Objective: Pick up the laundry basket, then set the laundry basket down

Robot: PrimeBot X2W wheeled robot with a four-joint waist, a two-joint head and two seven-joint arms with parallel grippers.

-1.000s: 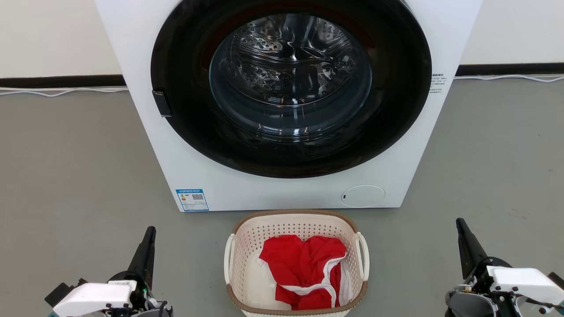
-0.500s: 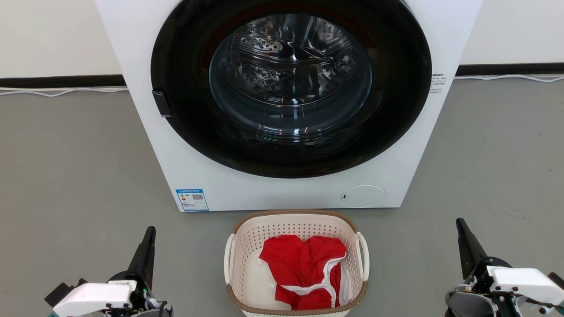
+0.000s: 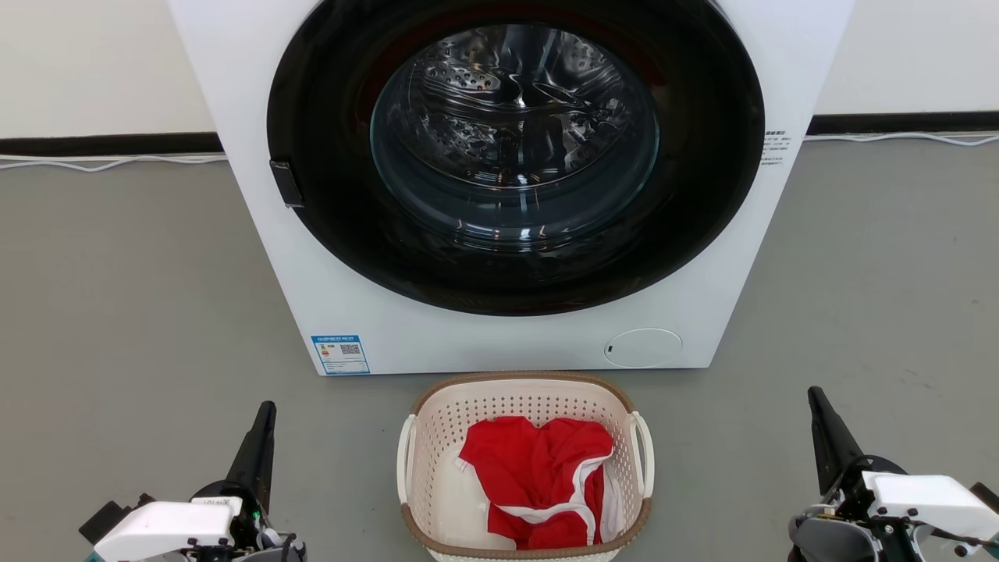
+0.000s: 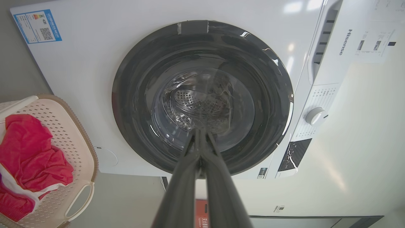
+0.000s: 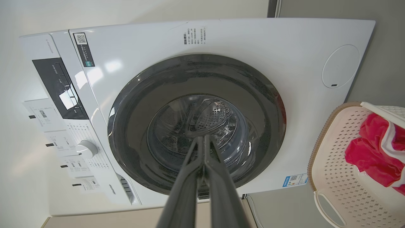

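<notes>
On floor (image 3: 117, 312) before washing machine (image 3: 343, 328), laundry basket (image 3: 437, 437) looks light, stiff plastic, red garment (image 3: 538, 476) inside; take both loop handles (image 3: 406, 460); left gripper (image 3: 267, 407), right gripper (image 3: 814, 393) pinched closed, empty.

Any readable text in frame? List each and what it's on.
"Hisense": on the washing machine, top front panel, left wrist view.
Blue QR label, lower front: print too small to read.
Printed notice beside the door: too small.
Control panel legends: too small.
Paper sheet on the machine's top: blurred.
Laundry basket: no text.
</notes>
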